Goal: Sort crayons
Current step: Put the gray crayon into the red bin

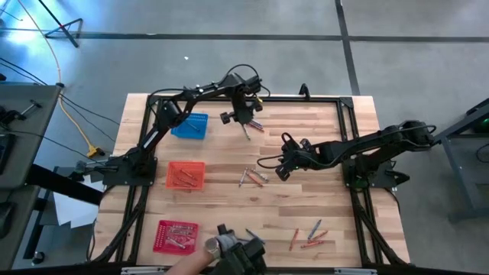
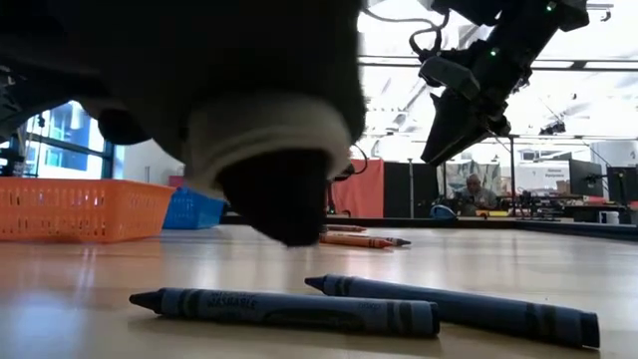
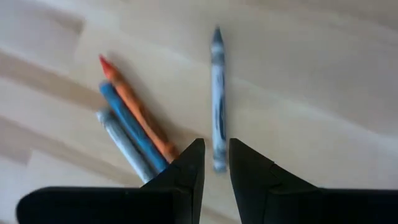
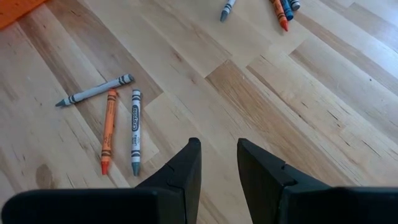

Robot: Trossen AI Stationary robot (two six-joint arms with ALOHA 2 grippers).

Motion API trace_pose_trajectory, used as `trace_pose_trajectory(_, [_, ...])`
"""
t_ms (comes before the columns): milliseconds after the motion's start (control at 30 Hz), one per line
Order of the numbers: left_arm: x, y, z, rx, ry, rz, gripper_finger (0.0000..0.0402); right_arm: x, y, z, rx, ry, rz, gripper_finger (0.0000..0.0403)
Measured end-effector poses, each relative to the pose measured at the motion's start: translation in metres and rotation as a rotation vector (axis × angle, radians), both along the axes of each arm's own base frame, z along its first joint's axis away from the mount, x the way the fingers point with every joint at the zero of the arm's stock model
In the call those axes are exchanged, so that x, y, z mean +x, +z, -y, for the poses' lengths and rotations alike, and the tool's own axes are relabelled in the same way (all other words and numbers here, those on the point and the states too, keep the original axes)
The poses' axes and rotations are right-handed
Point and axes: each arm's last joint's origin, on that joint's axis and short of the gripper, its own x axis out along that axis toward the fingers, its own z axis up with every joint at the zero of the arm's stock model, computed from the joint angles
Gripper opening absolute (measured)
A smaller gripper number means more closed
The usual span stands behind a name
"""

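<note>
My left gripper (image 1: 243,116) is at the table's far side, right of the blue basket (image 1: 190,125), part open above a blue-grey crayon (image 3: 217,93). Beside it an orange (image 3: 138,113), a blue (image 3: 130,128) and a grey crayon (image 3: 123,143) lie flat on the wood. My right gripper (image 4: 219,163) hovers open over bare wood near the table's middle, nothing between its fingers. Three more crayons (image 4: 109,129) lie just to its near left. Another loose group (image 1: 309,235) lies near the front right edge. My left gripper hovers over the blue-grey crayon's blunt end (image 3: 218,163), nothing between its two fingertips. The fingers slant steeply down from above and stand at a wide angle to the crayon. The crayon lies on the table below the fingertips, its pointed end (image 3: 216,32) away from them.
An orange basket (image 1: 186,174) and a red basket (image 1: 176,235) stand on the table's left side, both holding crayons. A person's hand (image 1: 221,248) reaches over the front edge and fills much of the low view (image 2: 269,130). Two blue crayons (image 2: 289,309) lie before the low camera.
</note>
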Motion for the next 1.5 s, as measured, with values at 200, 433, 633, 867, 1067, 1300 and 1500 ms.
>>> trace_pose_trajectory(200, [0.002, 0.001, 0.003, -0.054, 0.035, 0.019, 0.0062, 0.000, 0.000, 0.000, 0.003, 0.002, 0.001, 0.0099])
trace_pose_trajectory(433, [-0.003, 0.002, 0.004, -0.093, 0.042, -0.011, 0.0062, 0.000, 0.000, 0.000, 0.003, 0.001, 0.001, 0.0099])
trace_pose_trajectory(633, [-0.006, 0.002, 0.001, -0.084, 0.003, -0.006, 0.0057, 0.000, 0.000, 0.000, 0.003, 0.001, 0.001, 0.0099])
trace_pose_trajectory(867, [-0.012, 0.002, -0.005, -0.079, -0.039, -0.001, 0.0044, 0.000, 0.000, 0.000, 0.012, -0.014, 0.008, 0.0099])
trace_pose_trajectory(1067, [-0.014, 0.002, -0.010, -0.070, -0.046, 0.012, 0.0036, 0.000, 0.000, 0.005, 0.009, -0.036, 0.008, 0.0099])
trace_pose_trajectory(1300, [-0.009, 0.002, -0.009, -0.058, -0.043, 0.052, 0.0031, 0.001, 0.000, 0.013, 0.000, -0.050, 0.002, 0.0099])
trace_pose_trajectory(1500, [0.003, 0.006, -0.004, -0.268, 0.132, 0.172, 0.0030, 0.001, 0.000, 0.013, 0.013, -0.028, -0.006, 0.0099])
